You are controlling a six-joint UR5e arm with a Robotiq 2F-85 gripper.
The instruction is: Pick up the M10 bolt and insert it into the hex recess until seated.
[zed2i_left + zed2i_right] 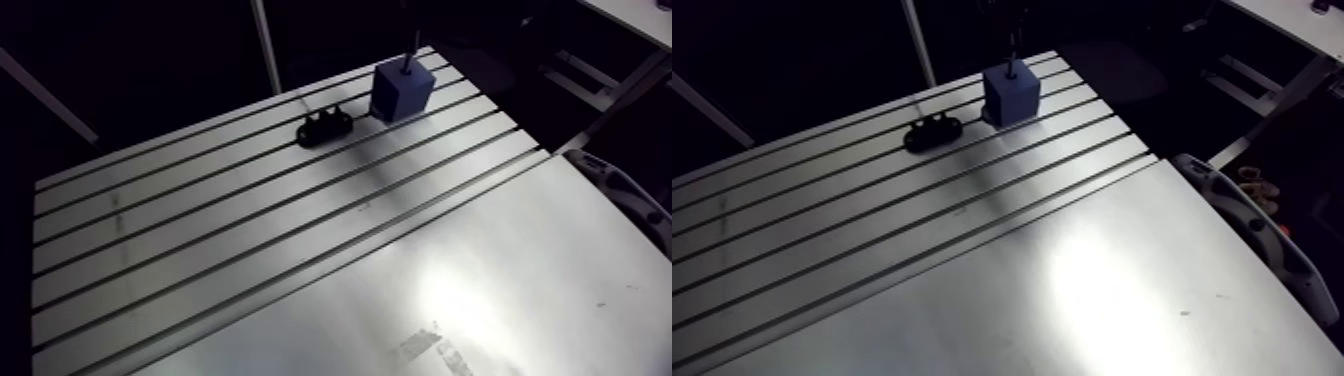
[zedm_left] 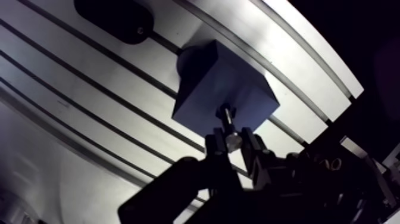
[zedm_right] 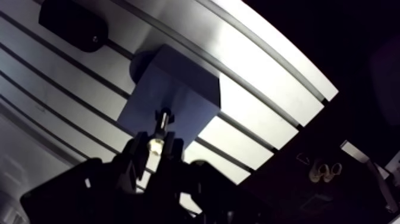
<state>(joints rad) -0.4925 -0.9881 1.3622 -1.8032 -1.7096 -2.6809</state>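
Your gripper [image 2: 233, 143] pinches the bolt [image 2: 226, 117], whose tip meets the top of the block [image 2: 202, 83] on the desk [image 1: 250, 250]. Pickup is done; seating looks unfinished.

Legible text, labels, numbers: none. Pale smudged marks [image 1: 432, 345] on the table [image 1: 200, 230], well apart from the gripper [image 2: 233, 142]: unreadable.

One blue block [image 1: 403, 90], one bolt [image 2: 226, 115], one small black part [image 1: 325, 127]. All counted on one slotted worktop [image 1: 250, 255].
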